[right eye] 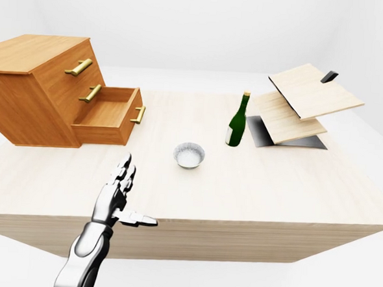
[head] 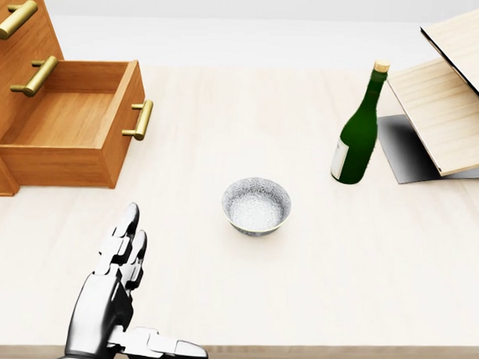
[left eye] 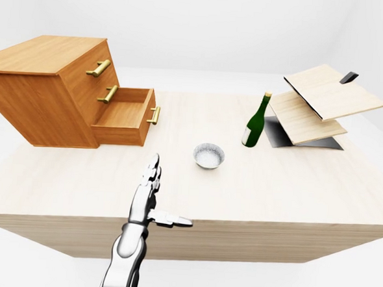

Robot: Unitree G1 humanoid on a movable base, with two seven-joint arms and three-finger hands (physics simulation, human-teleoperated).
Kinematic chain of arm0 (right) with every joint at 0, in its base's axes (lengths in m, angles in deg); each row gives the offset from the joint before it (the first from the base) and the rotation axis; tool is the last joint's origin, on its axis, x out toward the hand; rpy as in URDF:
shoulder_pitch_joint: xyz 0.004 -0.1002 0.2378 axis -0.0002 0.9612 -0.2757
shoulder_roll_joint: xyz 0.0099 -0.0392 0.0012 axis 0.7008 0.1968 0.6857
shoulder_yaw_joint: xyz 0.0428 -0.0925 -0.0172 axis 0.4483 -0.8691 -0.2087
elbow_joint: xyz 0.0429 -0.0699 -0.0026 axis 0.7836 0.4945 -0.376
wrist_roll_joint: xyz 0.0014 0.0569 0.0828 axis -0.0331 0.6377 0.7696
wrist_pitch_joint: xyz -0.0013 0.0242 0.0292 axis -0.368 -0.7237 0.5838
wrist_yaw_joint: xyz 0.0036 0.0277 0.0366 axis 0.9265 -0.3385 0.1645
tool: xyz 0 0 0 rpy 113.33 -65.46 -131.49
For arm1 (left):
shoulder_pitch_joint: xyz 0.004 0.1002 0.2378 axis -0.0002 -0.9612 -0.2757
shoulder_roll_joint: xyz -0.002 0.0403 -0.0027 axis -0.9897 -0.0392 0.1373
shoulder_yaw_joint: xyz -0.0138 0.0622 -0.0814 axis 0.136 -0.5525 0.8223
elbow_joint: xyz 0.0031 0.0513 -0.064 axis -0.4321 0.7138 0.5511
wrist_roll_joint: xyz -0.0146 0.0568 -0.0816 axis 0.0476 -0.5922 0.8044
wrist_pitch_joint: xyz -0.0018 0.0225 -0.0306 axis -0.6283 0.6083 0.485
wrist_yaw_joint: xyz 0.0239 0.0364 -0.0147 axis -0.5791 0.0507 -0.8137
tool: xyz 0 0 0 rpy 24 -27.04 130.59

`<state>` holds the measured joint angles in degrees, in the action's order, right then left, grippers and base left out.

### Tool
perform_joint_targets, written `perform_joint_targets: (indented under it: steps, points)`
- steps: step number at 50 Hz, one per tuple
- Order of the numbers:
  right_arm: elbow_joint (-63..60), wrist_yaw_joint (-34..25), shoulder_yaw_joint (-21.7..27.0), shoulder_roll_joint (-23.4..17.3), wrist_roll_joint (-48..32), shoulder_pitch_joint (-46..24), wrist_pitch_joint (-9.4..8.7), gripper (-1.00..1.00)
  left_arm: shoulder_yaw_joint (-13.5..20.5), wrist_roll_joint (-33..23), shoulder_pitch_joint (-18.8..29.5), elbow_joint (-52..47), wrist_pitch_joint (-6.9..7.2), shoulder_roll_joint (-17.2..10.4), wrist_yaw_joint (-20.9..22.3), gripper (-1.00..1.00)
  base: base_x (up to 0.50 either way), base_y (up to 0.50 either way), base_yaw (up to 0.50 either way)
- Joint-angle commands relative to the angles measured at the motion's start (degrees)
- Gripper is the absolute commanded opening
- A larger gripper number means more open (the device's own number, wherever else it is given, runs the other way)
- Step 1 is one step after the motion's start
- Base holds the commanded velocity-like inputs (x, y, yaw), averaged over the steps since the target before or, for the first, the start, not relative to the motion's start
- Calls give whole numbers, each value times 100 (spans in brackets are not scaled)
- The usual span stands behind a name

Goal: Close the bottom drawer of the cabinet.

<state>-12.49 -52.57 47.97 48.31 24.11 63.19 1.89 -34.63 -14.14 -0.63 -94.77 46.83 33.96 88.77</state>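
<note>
A wooden cabinet (left eye: 45, 86) with brass handles stands at the left of the table. Its bottom drawer (left eye: 125, 116) is pulled out and empty, its brass handle (left eye: 154, 115) facing right. The two upper drawers are shut. My left hand (head: 129, 294) is open, fingers straight and thumb spread to the right, above the table's near edge. It is below the drawer in the head view and apart from it. The right hand does not show.
A grey bowl (head: 257, 205) stands mid-table to the right of my hand. A green bottle (head: 359, 128) stands upright further right. Tilted wooden boards (left eye: 324, 103) on a dark stand are at the right. The table (left eye: 273, 187) ends just below the hand.
</note>
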Motion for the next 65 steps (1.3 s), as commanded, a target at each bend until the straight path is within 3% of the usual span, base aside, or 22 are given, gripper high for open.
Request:
perform_joint_targets:
  steps: [1,7,13,18,21,31,34,41,43,54,62,64,65]
  points:
    - [-65,-7,80,-20,77,23,0,100,-165,-51,-89,10,-80,-16,-9,100,21,0,0]
    - [-65,-11,121,-31,114,55,0,100,-210,-62,-151,3,-114,-16,-6,100,28,0,0]
    - [-65,21,67,-62,90,48,0,100,-184,-22,-147,-160,44,-31,4,100,30,0,0]
    - [-65,61,211,-106,221,39,0,100,-222,-48,-177,-73,-49,-30,4,100,31,0,0]
    - [-65,162,257,-203,339,80,0,100,-218,-34,-172,-163,35,-36,8,100,30,0,0]
    - [-65,98,243,-139,269,66,0,100,-216,-34,-179,-89,-34,-34,-2,100,31,0,0]
    - [-65,70,274,-116,259,35,0,100,-234,-59,-180,12,-123,-30,-11,100,31,0,0]
    - [-65,14,218,-68,155,-6,0,100,-210,-42,-168,-12,-88,-29,-12,100,30,0,0]
    - [-65,-18,199,-36,113,-24,0,100,-213,-58,-161,78,-163,-26,-18,100,30,0,0]
    - [-65,-103,204,73,89,-8,0,100,-198,-62,-150,137,-205,-27,-17,100,21,0,0]
    - [-65,-95,163,87,110,61,0,100,-7,-80,311,243,78,25,-68,100,0,0,0]
    - [-65,-112,167,104,101,57,0,100,38,-105,455,388,48,43,-82,100,0,0,0]
    - [-65,-104,202,91,147,70,0,100,174,-186,1000,1119,-167,66,-200,100,0,0,0]
